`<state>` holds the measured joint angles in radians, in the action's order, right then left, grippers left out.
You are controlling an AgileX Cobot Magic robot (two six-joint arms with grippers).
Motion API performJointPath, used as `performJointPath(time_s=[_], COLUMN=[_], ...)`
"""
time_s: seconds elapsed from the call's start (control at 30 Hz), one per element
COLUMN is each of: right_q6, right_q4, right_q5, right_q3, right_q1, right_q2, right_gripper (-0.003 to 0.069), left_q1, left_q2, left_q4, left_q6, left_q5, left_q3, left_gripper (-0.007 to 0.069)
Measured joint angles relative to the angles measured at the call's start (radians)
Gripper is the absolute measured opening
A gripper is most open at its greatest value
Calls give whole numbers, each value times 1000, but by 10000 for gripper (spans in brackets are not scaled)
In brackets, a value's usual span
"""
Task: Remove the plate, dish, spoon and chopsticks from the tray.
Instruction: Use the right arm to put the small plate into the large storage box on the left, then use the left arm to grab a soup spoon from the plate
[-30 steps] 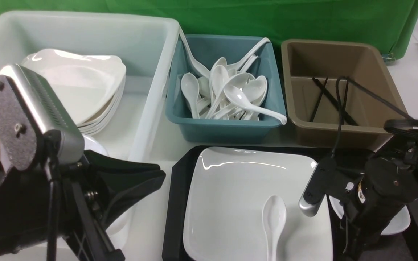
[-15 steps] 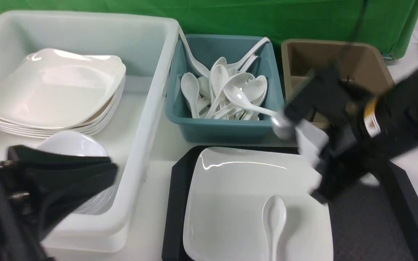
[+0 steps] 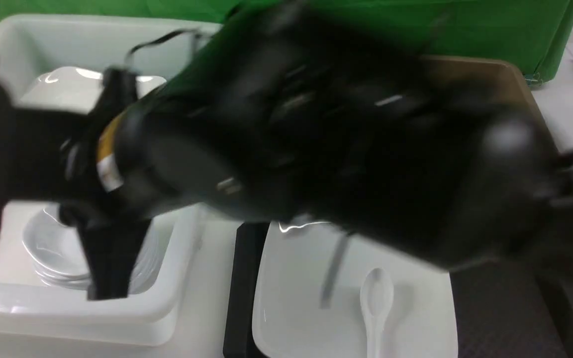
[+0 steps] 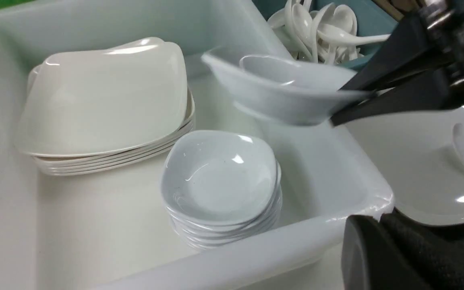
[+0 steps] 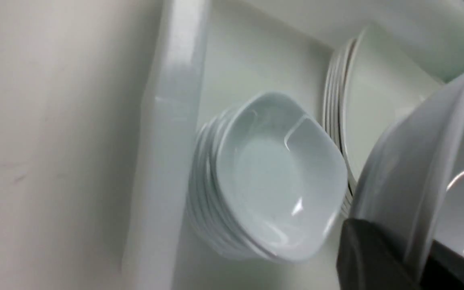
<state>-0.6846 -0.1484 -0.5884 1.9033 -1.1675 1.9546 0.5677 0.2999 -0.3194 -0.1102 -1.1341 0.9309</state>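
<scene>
Green cloth (image 3: 490, 25) behind; white bench (image 3: 209, 278) below. The right tool (image 4: 336, 108) is clamped on the rim of the dish (image 4: 280, 86), which hangs in the air over the white tub (image 4: 256, 251), near a stack of like dishes (image 4: 220, 181). The left tool (image 4: 377, 249) has its jaws together. On the tray (image 3: 495, 308) sits the plate (image 3: 311, 298), with the spoon (image 3: 375, 303) lying on it. The right arm is blurred in the front view.

Stretches the blurred right arm (image 3: 316, 149) from the right edge to the upper left of the front view, right pincer (image 4: 336, 105) clamped on the dish (image 4: 272, 86) rim; left pincer (image 4: 377, 229) closed.
</scene>
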Motion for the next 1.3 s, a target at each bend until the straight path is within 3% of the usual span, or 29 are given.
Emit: performJointPath(time_s=[0.33,0.43,0.57,0.67,0.73,0.9,0.93,1.13,1.3], right_q6=[-30,-12,56,88,120,210,254,469,663], right_q4=[-7,-6,-48,-91,-117,-134,-138,-144,-150], right_q5=[3,2,-8,-80,-217,-478,-543,-543,-542], right_q3=[166,166,166,167,180,200,199,32,-303], right_q1=[15,22,24,24,24,25,31,101,167], right_q2=[268,289,287,271,236,113,56,-168,-433], right_gripper=[69,153,439,540,559,473,414,133,93], left_q1=[0,0,0,0,0,0,0,0,0], left_q2=[-46,-46,-46,-46,-42,10,50,234,428], left_q4=[24,34,41,74,127,217,236,308,371], left_q6=[9,25,32,42,69,110,132,181,263], left_q5=[-73,-70,-57,-41,-26,-6,5,31,38], left_q3=[1,1,1,1,1,1,1,1,1], left_gripper=[17,17,17,17,17,17,17,17,19])
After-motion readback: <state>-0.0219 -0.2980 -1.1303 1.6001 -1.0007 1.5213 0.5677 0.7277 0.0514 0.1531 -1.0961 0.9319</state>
